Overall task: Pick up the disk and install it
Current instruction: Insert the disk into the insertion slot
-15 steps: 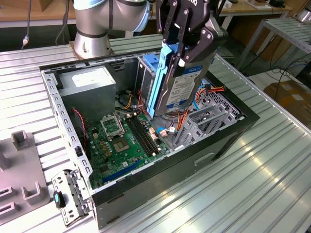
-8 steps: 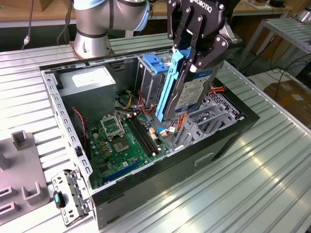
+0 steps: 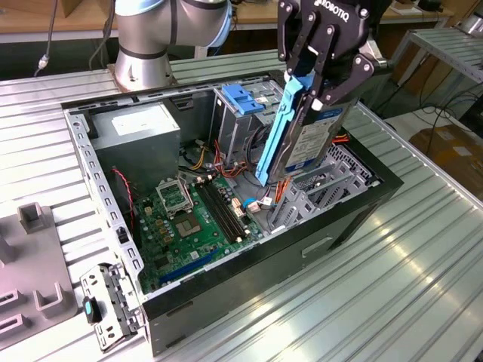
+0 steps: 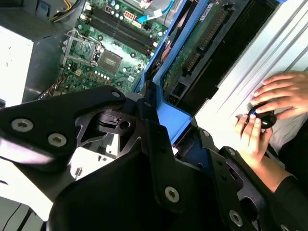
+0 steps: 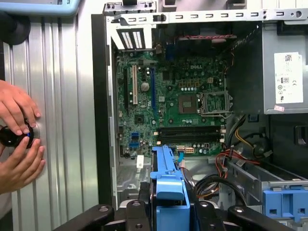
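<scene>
In the exterior view the jaws clamp the disk (image 3: pixel 313 143), tilted on edge over the open case (image 3: pixel 249 283), at two o'clock from the motherboard (image 3: pixel 189 219). In the second wrist view its blue edge sits between them. In the first wrist view a person's hands (image 5: pixel 21 161) rest on the bench (image 5: pixel 62 120).

Exterior view high, angled down at PC case (image 3: pixel 249 290), both wrist views close above (shared: mobo (image 5: pixel 168 86) (image 4: pixel 118 72)).
</scene>
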Controlling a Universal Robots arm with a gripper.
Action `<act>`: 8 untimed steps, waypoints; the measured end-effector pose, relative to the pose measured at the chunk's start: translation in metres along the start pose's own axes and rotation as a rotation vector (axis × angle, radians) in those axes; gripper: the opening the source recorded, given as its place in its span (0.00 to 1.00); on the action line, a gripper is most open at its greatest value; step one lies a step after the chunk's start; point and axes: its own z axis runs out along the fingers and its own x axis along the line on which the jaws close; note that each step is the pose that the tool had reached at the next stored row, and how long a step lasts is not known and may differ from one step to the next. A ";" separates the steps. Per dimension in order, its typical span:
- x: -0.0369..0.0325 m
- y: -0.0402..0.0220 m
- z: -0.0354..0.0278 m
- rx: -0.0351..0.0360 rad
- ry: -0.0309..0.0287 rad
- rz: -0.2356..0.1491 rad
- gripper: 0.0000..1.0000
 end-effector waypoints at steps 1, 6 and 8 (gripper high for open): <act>-0.0001 -0.0034 0.0002 -0.0001 0.0001 0.000 0.37; 0.0013 -0.0221 0.0030 0.0000 0.0004 0.000 0.37; 0.0031 -0.0298 0.0050 0.0000 0.0009 0.000 0.37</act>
